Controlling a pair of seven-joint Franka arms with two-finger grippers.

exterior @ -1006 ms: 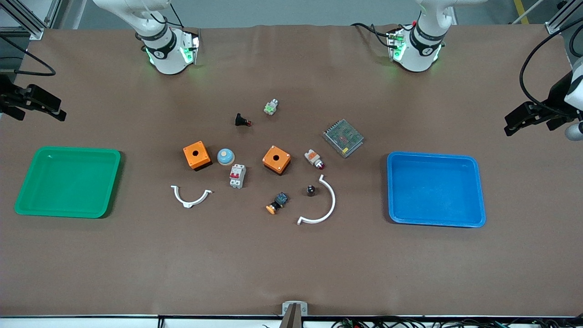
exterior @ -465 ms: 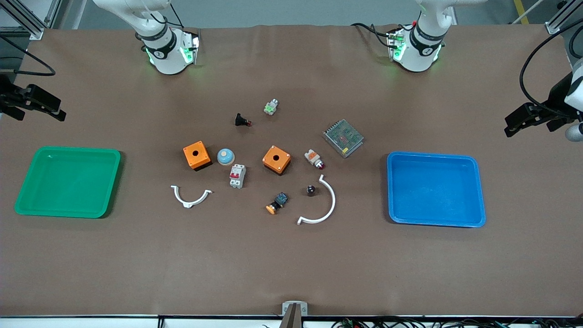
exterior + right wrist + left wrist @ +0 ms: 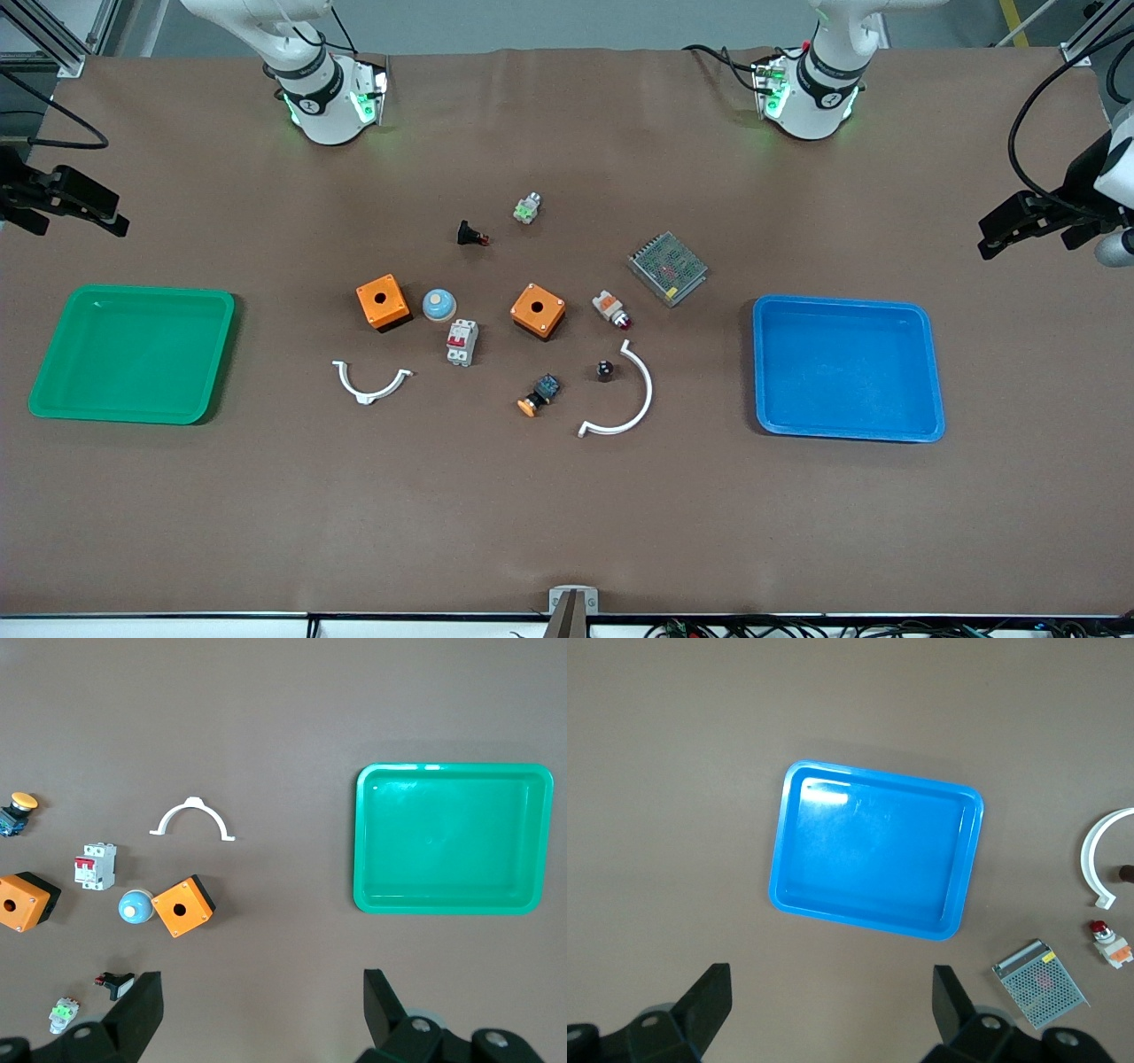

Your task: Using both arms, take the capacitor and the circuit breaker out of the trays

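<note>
Brown covering lies over the whole table (image 3: 567, 514); on it, toward the left arm's end, sits a blue tray (image 3: 930, 372) with nothing in it, and toward the right arm's end a green tray (image 3: 53, 390), also with nothing in it; between the trays the small parts are spread. Next in size are a metal mesh-covered box (image 3: 668, 268), two white curved clips (image 3: 620, 403), and two orange boxes (image 3: 383, 301); the breaker (image 3: 462, 342) lies flat on the table between the orange boxes, a little nearer to the front camera, just beside a pale blue dome button (image 3: 438, 305); the capacitor (image 3: 605, 369) stands inside the curve of the bigger white clip, apart from it. Both arms wait at the ends of the table; the left gripper (image 3: 833, 1005) hangs over the table beside the blue tray, its jaws spread wide and holding nothing; the right gripper (image 3: 263, 1005) hangs beside the green tray, jaws also spread, nothing between them.
</note>
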